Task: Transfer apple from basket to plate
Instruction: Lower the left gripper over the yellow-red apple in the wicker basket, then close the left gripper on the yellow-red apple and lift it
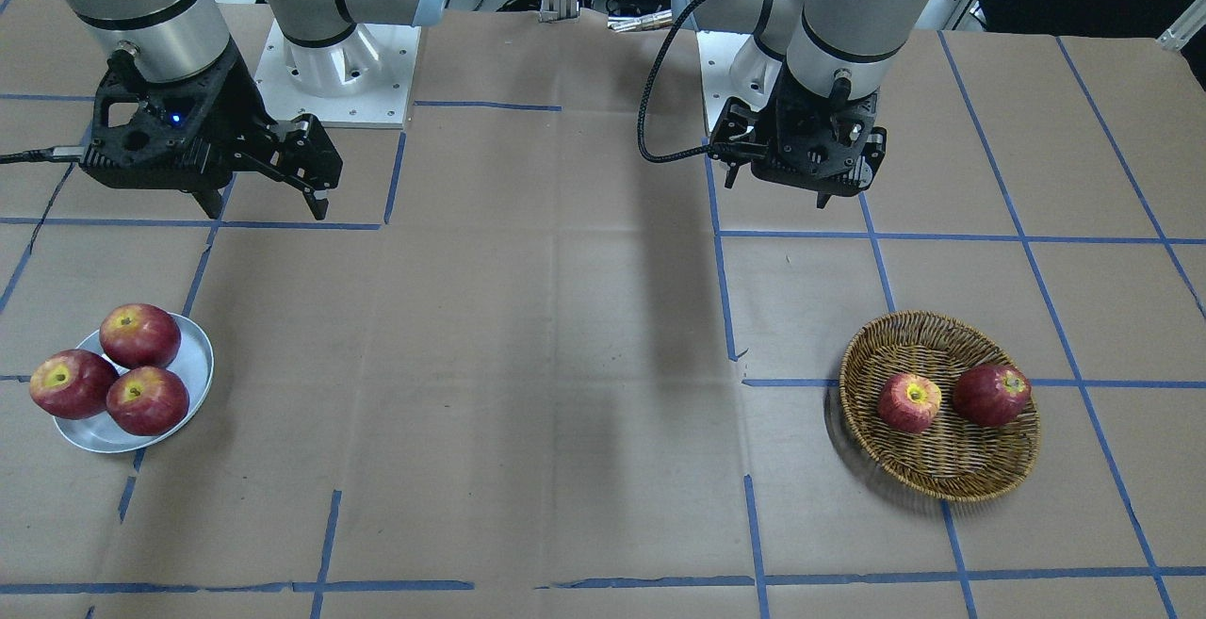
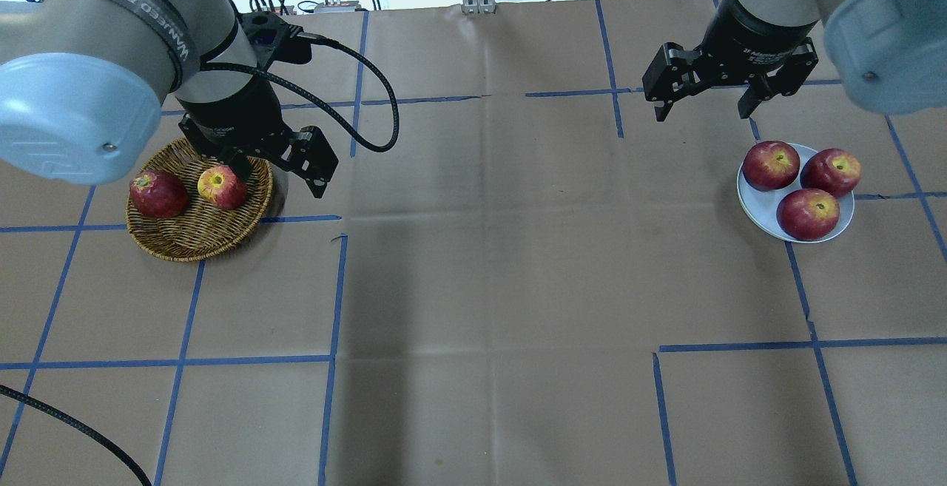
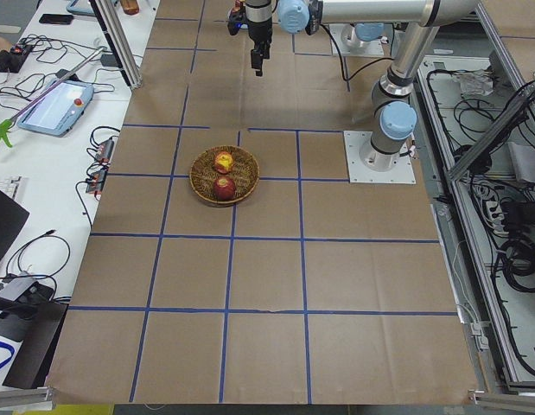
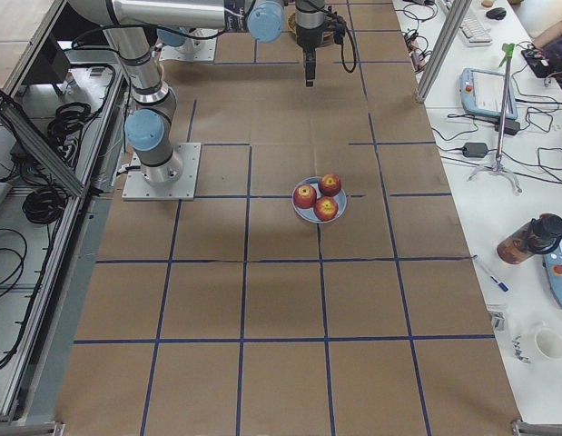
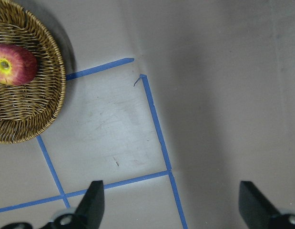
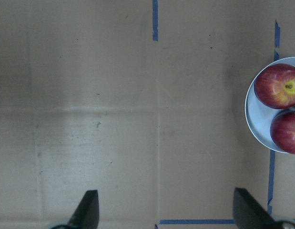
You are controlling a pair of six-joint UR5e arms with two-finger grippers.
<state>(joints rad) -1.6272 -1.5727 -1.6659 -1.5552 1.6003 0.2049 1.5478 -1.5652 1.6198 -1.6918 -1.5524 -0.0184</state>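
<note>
The pale apple with a yellow stem patch (image 2: 222, 186) lies in the wicker basket (image 2: 200, 238) next to a darker red apple (image 2: 157, 194). It also shows in the front view (image 1: 909, 402) and at the top left of the left wrist view (image 5: 14, 64). My left gripper (image 2: 281, 181) is open and empty, held high beside the basket's inner edge. The pale plate (image 2: 753, 205) holds three red apples. My right gripper (image 2: 703, 112) is open and empty, raised beyond the plate toward the table's middle.
Brown paper with blue tape lines covers the table. The plate's edge (image 6: 254, 119) with two of its apples shows at the right of the right wrist view. The basket (image 1: 942, 468) and plate (image 1: 193, 365) sit at opposite ends of the table.
</note>
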